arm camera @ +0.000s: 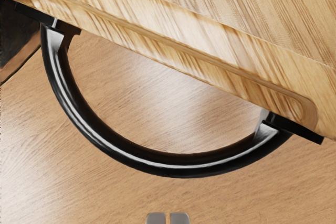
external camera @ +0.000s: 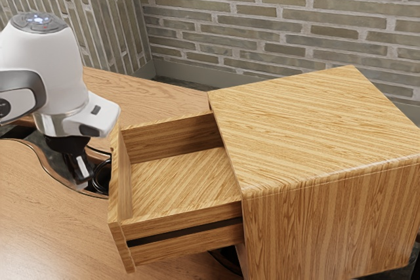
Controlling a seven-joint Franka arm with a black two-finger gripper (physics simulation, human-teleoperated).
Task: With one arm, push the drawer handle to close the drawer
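So the drawer [external camera: 177,223] is sticking way out of the cabinet [external camera: 321,129] toward the exterior view's left, black handle [arm camera: 178,170] up front. Gripper [external camera: 83,179] is near the handle, fingers basically together.

brick wall [external camera: 289,21] | grey baseboard [external camera: 180,72] along its foot | wood-grained table [external camera: 46,227]

See the cabinet [external camera: 315,129] at the exterior view's right, before the wall [external camera: 275,4], with the drawer [external camera: 184,220] jutting out toward the exterior view's left. Find the handle [arm camera: 178,169] on the drawer's outer front, above the table [external camera: 52,227].
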